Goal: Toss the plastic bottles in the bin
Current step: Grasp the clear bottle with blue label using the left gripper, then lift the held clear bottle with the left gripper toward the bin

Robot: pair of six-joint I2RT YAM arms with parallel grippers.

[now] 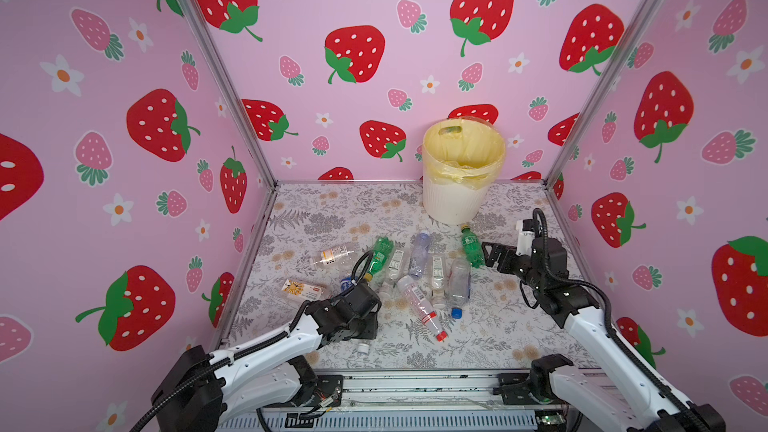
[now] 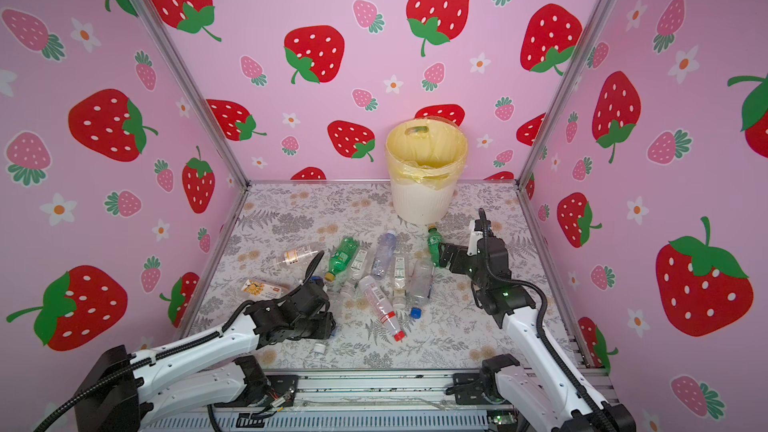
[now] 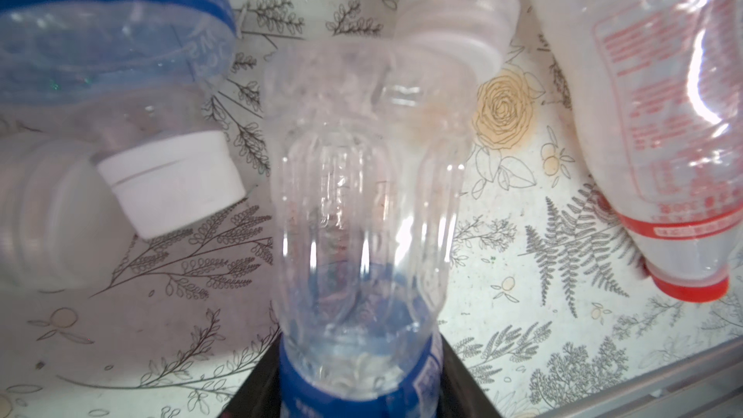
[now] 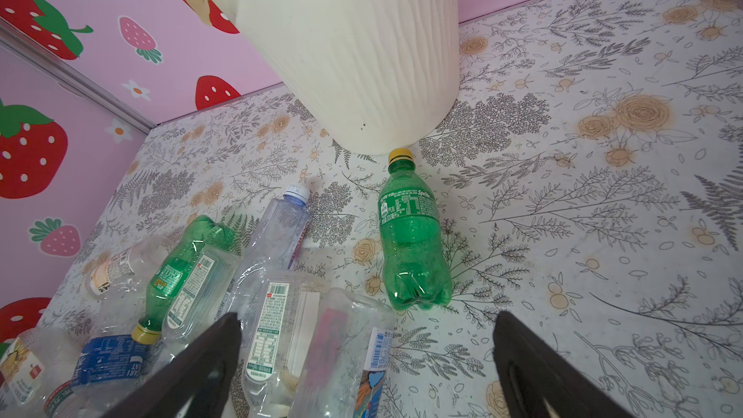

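Several plastic bottles [image 1: 415, 272] lie in a loose pile mid-table in both top views. In the left wrist view my left gripper [image 3: 362, 375] is shut on a clear bottle with a blue label [image 3: 362, 215], its dark jaws pressed against the label on both sides. In the top views the left wrist [image 1: 365, 317] hides that grip. My right gripper [image 4: 368, 331] stands open just short of a green bottle with a yellow cap [image 4: 412, 247], nothing between its fingers. That green bottle [image 1: 471, 247] lies with its cap at the foot of the cream bin [image 1: 453, 201].
Pink strawberry walls with aluminium posts close in the table on the left, back and right. A red-capped bottle [image 1: 424, 311] and a blue-capped one [image 1: 459, 284] lie nearest the front. A flat bottle with an orange label [image 1: 301, 288] lies at the left.
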